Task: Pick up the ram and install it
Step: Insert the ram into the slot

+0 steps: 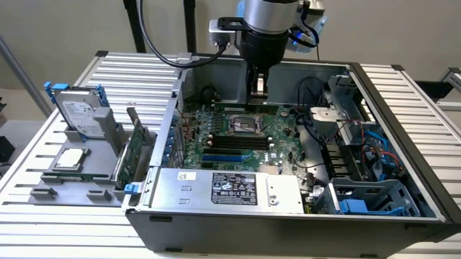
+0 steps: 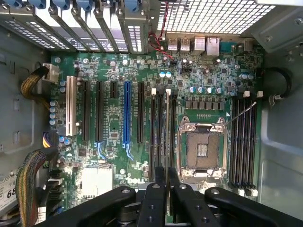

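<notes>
My gripper (image 1: 258, 97) hangs inside the open computer case (image 1: 403, 135), shut on the ram (image 1: 245, 107), a thin green stick held level just above the motherboard (image 1: 216, 127). In the wrist view the ram (image 2: 167, 137) is seen edge-on as a pale line running out from between the black fingers (image 2: 155, 198). It lines up with the black memory slots (image 2: 161, 142) beside the CPU socket (image 2: 201, 146). Its lower edge is clear of the slots.
A second bank of memory slots (image 2: 244, 142) lies on the socket's other side. A power supply (image 1: 223, 189) fills the case front. At the exterior view's left, a grey holder (image 1: 58, 183) carries a hard drive (image 1: 79, 116) and a green expansion card (image 1: 133, 151).
</notes>
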You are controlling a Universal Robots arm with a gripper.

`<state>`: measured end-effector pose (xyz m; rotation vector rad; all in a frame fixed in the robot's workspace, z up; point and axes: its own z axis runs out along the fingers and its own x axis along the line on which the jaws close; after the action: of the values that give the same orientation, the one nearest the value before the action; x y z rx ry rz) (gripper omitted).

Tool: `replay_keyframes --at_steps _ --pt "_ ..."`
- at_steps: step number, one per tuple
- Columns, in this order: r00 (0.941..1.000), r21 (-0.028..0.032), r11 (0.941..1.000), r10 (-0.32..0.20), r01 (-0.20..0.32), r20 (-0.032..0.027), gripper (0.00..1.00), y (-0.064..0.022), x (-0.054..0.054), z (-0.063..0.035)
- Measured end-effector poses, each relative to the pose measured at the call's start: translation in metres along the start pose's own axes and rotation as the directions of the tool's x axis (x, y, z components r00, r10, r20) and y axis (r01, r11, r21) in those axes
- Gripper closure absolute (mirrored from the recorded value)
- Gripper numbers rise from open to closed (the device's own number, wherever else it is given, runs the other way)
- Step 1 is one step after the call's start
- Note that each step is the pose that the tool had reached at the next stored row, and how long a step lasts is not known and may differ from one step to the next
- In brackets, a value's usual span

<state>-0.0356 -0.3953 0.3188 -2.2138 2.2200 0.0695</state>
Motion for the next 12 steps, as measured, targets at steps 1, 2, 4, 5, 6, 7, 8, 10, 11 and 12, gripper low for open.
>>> replay_keyframes --at_steps 1,2,4,5,6,7,8,10,11,12 --pt "1.0000 0.0000 1.0000 0.000 0.000 0.0000 1.00 0.0000 0.000 0.0000" --pt "1.0000 0.0000 1.0000 0.000 0.000 0.0000 1.00 0.0000 0.000 0.0000" --pt "1.0000 -0.0001 1.0000 0.000 0.000 -0.0004 1.00 0.0000 0.000 0.0002" --pt "1.0000 0.0000 1.0000 0.000 0.000 -0.0015 1.00 0.0000 0.000 0.0010" --pt "1.0000 0.0000 1.0000 0.000 0.000 -0.0031 1.00 0.0000 0.000 0.0025" --pt "1.0000 -0.0001 1.0000 0.000 0.000 -0.0045 1.00 0.0000 0.000 0.0043" --pt "1.0000 0.0000 1.0000 0.000 0.000 -0.0056 1.00 -0.0001 0.000 0.0061" --pt "1.0000 0.0000 1.0000 0.000 0.000 -0.0080 1.00 0.0000 0.000 0.0097" --pt "1.0000 0.0000 1.0000 0.000 0.000 -0.0091 1.00 0.0001 0.000 0.0114" --pt "1.0000 0.0000 1.0000 0.000 0.000 -0.0099 1.00 0.0002 0.000 0.0134"
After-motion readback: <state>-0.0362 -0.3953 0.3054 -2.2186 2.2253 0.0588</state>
